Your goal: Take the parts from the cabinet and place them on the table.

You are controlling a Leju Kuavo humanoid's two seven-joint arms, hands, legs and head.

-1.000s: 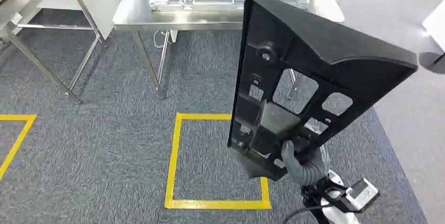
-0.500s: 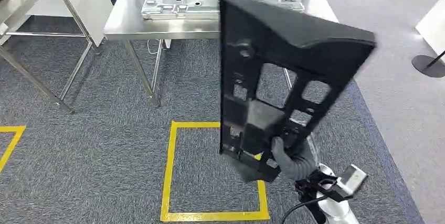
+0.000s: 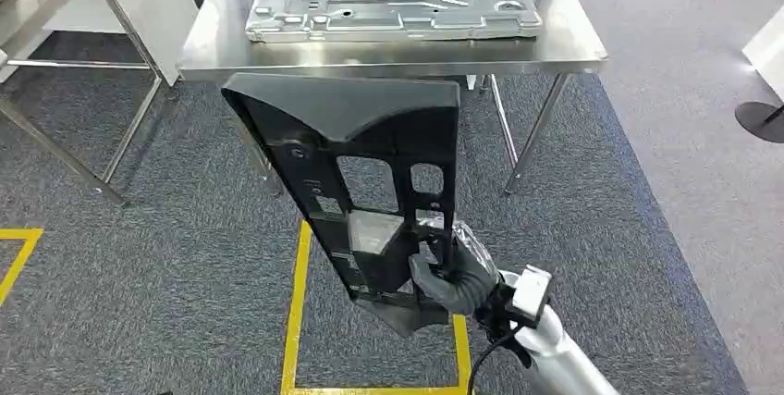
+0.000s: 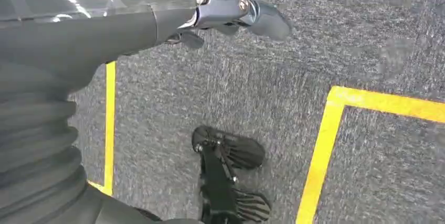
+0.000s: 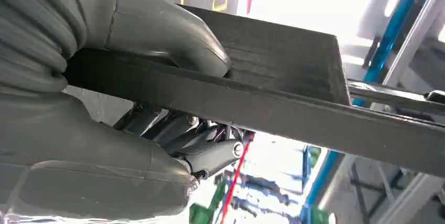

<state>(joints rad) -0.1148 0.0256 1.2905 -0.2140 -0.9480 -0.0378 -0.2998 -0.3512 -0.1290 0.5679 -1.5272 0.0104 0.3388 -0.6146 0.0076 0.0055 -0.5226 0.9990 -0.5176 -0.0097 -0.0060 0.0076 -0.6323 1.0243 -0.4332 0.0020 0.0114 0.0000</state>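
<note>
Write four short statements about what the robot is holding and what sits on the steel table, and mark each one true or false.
1. The right hand grips the black panel near its lower end. True.
2. The black panel already lies flat on the steel table. False: it is held upright above the carpet, short of the table.
3. A silver metal plate lies on the steel table. True.
4. The left hand holds a second panel. False: it holds nothing and hangs over the carpet.

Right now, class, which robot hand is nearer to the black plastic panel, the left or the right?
Right. The right robot hand grips the black plastic panel at its lower end. The left robot hand holds nothing and hangs over the carpet, apart from it.
</note>
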